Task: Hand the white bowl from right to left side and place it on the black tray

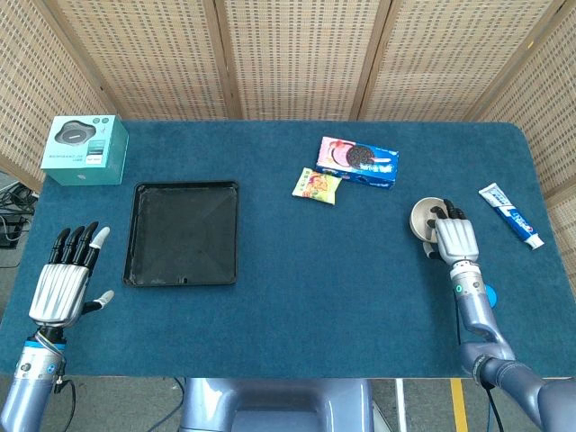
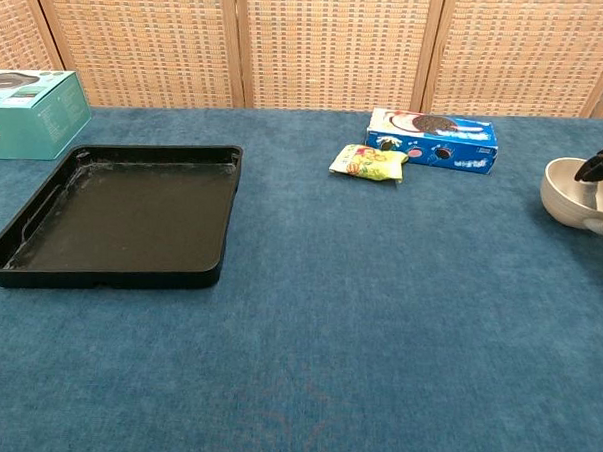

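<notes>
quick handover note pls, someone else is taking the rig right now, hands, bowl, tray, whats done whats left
Right hand: fingers hooked over the rim of the bowl at the right side of the table; the bowl looks tilted, and I cannot tell if it is off the cloth.
Left hand: open, empty, near the front left corner, beside the tray.
Tray: empty, on the left.
Done: the right hand has hold of the bowl.
Left: lift it, carry it to the middle, pass it to the left hand, set it on the tray.

one bowl (image 1: 424, 217), one tray (image 1: 183, 233), two boxes (image 1: 85, 149) (image 1: 357, 162).
</notes>
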You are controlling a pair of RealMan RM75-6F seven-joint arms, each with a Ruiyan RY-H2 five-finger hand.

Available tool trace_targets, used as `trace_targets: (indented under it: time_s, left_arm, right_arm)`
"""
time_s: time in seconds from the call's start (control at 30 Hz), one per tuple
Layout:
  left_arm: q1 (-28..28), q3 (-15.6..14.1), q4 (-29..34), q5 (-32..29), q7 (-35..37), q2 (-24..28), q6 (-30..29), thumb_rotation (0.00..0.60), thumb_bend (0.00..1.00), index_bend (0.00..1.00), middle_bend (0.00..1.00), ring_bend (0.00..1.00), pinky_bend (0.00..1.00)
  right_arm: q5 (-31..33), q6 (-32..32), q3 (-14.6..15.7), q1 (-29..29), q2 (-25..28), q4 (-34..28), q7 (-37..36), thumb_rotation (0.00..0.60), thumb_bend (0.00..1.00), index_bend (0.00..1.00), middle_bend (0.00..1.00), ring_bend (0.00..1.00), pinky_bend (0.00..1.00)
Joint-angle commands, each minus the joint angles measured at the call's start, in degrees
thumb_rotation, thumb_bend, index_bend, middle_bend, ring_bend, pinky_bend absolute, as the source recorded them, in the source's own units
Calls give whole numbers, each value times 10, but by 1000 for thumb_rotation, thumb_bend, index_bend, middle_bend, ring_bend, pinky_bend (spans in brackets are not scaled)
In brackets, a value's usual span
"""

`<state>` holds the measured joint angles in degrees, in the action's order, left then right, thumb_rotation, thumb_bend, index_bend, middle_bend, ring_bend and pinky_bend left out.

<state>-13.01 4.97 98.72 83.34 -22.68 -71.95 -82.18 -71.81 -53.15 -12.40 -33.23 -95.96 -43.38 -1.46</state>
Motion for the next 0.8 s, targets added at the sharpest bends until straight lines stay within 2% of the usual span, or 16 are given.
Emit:
trace_targets:
  time_s: [0.03, 0.2, 0.43, 0.8]
  left_arm:
    - [0, 0, 0, 1, 0, 0, 0, 600, 122, 0, 0, 0, 0]
    - [0, 0, 2, 1, 1, 1, 0, 600, 123, 0, 0, 0, 0]
    - [1, 0, 4, 1, 7, 5, -4, 600, 123, 0, 0, 0, 0]
    - [-2, 2, -4, -9, 32, 11, 9, 600, 122, 0, 0, 0, 0]
  right_arm:
    - [-6, -12, -1, -1, 5, -11, -1, 600, 560, 656, 307, 65, 208]
    - [-29, -48, -6, -13, 20, -62, 12, 600, 553, 658, 308, 65, 208]
    - [-19, -43, -23, -43, 28, -153, 77, 600, 543, 657, 307, 65, 208]
    - [-2, -22, -47, -106, 2, -215, 163, 600, 541, 659, 311, 65, 208]
